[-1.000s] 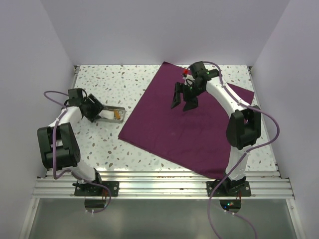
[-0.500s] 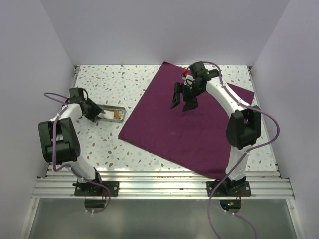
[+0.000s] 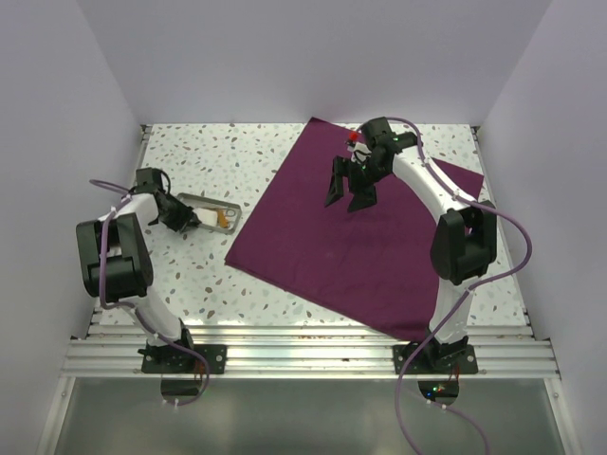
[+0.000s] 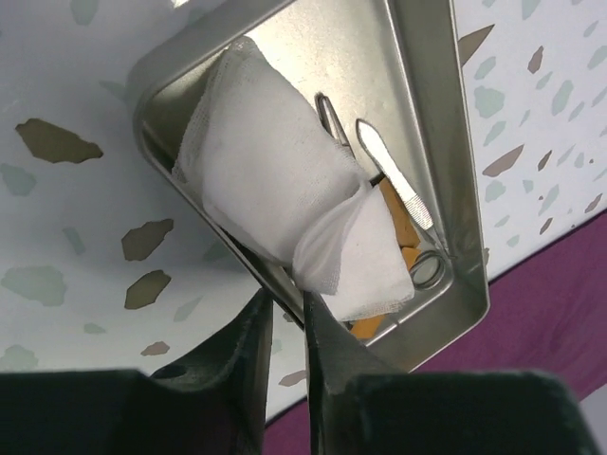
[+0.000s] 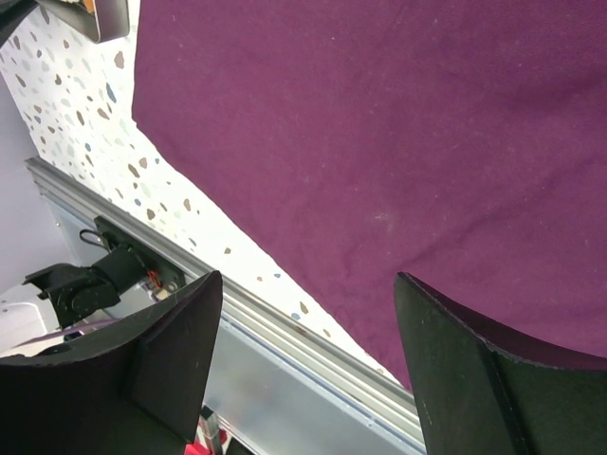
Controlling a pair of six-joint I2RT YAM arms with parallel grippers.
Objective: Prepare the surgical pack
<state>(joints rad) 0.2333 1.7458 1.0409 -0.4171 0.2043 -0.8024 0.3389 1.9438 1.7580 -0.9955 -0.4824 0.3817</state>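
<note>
You are pinching side wall of metal tray with left fingers, drawn narrow on rim, likely for dragging it; white gauze and steel instruments are lying inside; tray is sitting on tabletop just beside plum cloth, spread flat for wrapping; right fingers are hovering wide above cloth, holding nothing.

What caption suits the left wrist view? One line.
Left gripper, jaws straddling the wall of a shiny rectangular metal tray of folded white gauze and slim steel instruments.
</note>
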